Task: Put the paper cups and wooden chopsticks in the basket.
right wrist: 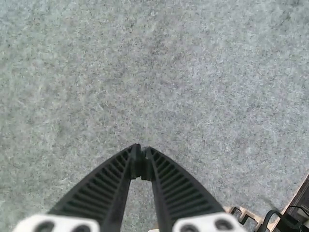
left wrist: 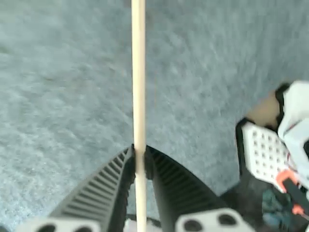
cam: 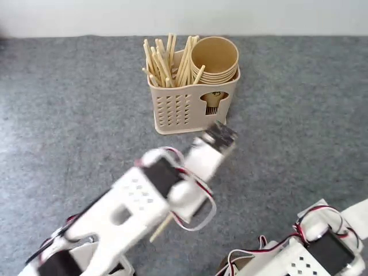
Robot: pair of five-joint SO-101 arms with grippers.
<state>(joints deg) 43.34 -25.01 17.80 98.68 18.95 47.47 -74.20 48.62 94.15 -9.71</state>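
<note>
The left gripper is clamped on a single wooden chopstick. Its dark ribbed fingers press the stick from both sides, and the stick runs straight out past the tips over the grey mat. The right gripper is closed with its tips meeting and nothing between them, above bare mat.

In the high view the basket stands at upper centre. A bundle of chopsticks stands upright in its left compartment and stacked paper cups sit in its right. The left arm stretches from the lower left towards the basket. Its white body covers the fingers, and a short end of the held stick pokes out beneath it. The right arm is cut off at the lower right corner. The arm's front end nearest the basket is blurred.
</note>
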